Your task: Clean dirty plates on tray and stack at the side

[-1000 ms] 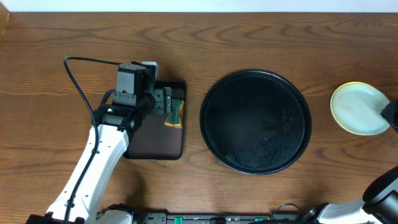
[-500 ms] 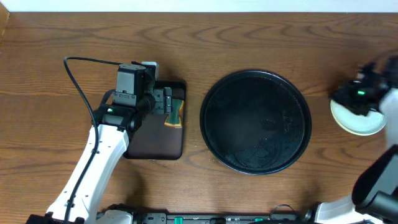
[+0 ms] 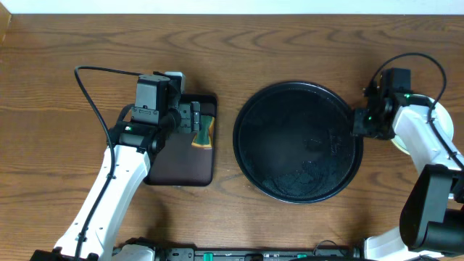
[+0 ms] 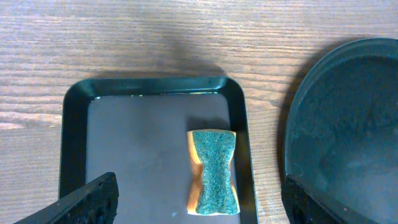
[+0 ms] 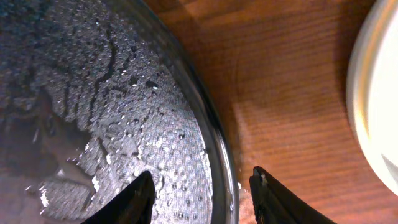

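Surfaces: brown wooden table point(image 3: 290, 43) with strong grain running left to right.

Task item 1: large round glossy black tray point(image 3: 297, 141), low rim, at table centre. My right wrist view shows its floor beaded all over with small water droplets and wet streaks, and the rim is thin and shiny.

Task item 2: pale round plate point(image 5: 382, 93), cream-white with a smooth matt curved edge. It rests on the wood to the right of the black tray, apart from its rim. From overhead my right arm covers most of it, leaving only pale slivers. I cannot tell how many plates lie there, nor whether any smear is on them.

My right gripper point(image 5: 202, 202): the black fingers point(image 5: 134, 199) stand apart, one over the wet tray floor and the other over bare wood, with the tray's right rim between them. Nothing is held.

My left gripper point(image 4: 199, 208): jaws wide apart, hanging above the small rectangular dark tray point(image 4: 74, 124), which has rounded corners and a raised glossy lip. It holds nothing.

In that tray, against its right wall, lies a waisted sponge point(image 4: 212, 171) with a rough green scouring face over an orange-yellow body
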Controlling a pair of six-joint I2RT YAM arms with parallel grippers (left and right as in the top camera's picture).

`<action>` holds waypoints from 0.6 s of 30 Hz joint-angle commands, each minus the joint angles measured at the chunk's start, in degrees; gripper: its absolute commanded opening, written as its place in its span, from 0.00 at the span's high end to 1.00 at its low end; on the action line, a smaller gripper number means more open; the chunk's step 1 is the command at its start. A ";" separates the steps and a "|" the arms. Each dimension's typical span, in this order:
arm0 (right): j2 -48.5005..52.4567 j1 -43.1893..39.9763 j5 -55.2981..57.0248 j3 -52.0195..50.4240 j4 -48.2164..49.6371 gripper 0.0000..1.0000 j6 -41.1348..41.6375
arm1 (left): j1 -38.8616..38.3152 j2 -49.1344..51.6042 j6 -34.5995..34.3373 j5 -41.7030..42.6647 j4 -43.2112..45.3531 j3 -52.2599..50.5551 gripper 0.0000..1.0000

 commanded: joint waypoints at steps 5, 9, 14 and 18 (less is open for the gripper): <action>-0.68 0.37 1.84 -8.59 11.19 0.52 -4.46 | 0.09 0.09 -0.46 -0.74 0.02 0.68 0.16; -0.68 0.37 0.90 -12.02 17.31 0.56 -4.83 | 0.09 0.09 -0.46 -0.74 0.02 0.68 0.16; -0.68 0.46 -4.98 -12.31 17.33 0.80 -4.90 | 0.09 0.09 -0.46 -0.74 0.02 0.68 0.16; -0.68 0.50 -7.21 -12.31 16.44 0.85 -6.58 | 0.09 0.09 -0.46 -0.74 0.02 0.68 0.16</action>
